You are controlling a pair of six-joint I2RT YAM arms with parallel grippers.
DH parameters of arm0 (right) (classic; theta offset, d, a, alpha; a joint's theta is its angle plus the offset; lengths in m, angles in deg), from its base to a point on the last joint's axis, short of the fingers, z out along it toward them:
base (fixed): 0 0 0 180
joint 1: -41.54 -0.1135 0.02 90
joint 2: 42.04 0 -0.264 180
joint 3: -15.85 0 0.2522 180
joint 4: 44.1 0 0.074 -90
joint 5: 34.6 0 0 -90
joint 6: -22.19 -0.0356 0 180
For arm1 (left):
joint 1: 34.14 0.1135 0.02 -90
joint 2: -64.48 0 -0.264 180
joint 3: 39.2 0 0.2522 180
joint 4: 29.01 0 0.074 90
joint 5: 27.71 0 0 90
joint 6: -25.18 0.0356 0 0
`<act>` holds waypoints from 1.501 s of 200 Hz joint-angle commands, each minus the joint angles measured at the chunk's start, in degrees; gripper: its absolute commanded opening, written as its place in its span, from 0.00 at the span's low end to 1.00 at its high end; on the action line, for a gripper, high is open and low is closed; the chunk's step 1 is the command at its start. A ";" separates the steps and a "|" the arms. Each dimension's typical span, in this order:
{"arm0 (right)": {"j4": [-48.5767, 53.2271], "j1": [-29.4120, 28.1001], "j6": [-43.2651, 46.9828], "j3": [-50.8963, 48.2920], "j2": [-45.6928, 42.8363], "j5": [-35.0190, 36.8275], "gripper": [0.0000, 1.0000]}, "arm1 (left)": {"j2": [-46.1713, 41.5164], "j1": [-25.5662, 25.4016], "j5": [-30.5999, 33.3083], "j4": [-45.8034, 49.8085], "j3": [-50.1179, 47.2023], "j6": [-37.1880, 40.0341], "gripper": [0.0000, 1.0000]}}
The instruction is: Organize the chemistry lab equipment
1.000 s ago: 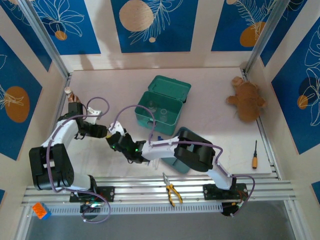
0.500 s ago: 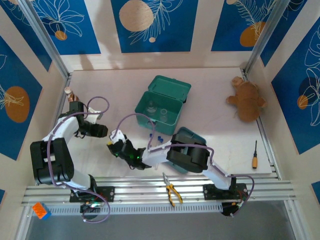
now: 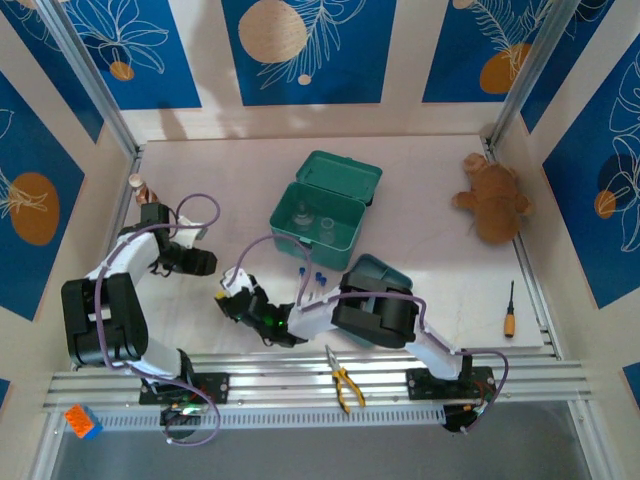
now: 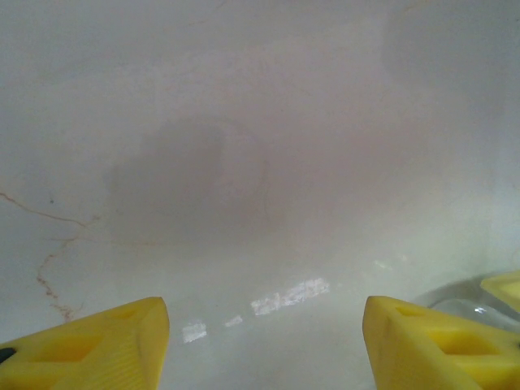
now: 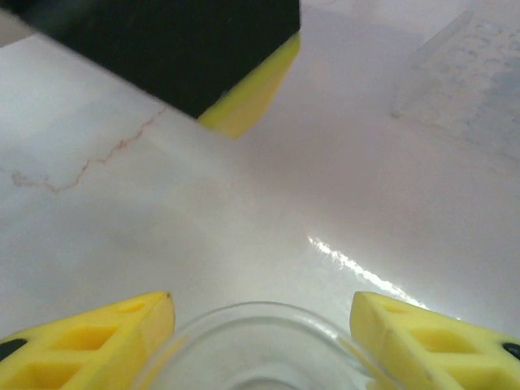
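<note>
Surface and room: a pale, marble-veined table (image 3: pixel 430 170) enclosed by cream walls that carry blue panels (image 3: pixel 300 50) printed with leaves and orange discs. The green box (image 3: pixel 340 180) stands open at mid-table and serves as the reference for all positions below.

Inside the green box stand small clear flasks (image 3: pixel 303 214). Just off its near side lie the blue-capped test tubes (image 3: pixel 311 273). A brown plush toy (image 3: pixel 492 200) sits well to the right of the box by the wall. A screwdriver (image 3: pixel 509 312) lies right and nearer, and the yellow-handled pliers (image 3: pixel 343 380) rest on the rail nearer than the box.

My right gripper (image 5: pixel 260 305) is left of the box and nearer to my bases. Its yellow fingers (image 5: pixel 97 341) stand apart with the round rim of a clear flask (image 5: pixel 260 357) between them. I cannot tell whether the pads press the glass or merely flank it. The clear tube rack (image 5: pixel 479 73) shows faintly, on the box's side of this flask.

My left gripper (image 4: pixel 264 325) hangs left of the box, just beyond the right gripper and close to it. Its jaws stand apart over bare table with nothing between them. The same flask's glass edges in beside its right-hand finger.
</note>
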 commanded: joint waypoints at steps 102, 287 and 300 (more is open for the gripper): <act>-1.50 -1.43 2.87 -4.51 -7.37 3.99 0.77 | -3.41 -0.70 0.35 2.79 0.24 0.77 0.65; 70.22 3.57 -1.28 16.28 -26.13 -19.95 0.76 | -20.30 -1.33 7.73 7.72 -3.18 2.33 0.68; 75.75 2.99 0.91 22.60 -21.89 -19.44 0.76 | -19.55 -1.16 8.41 6.89 -3.05 2.03 0.68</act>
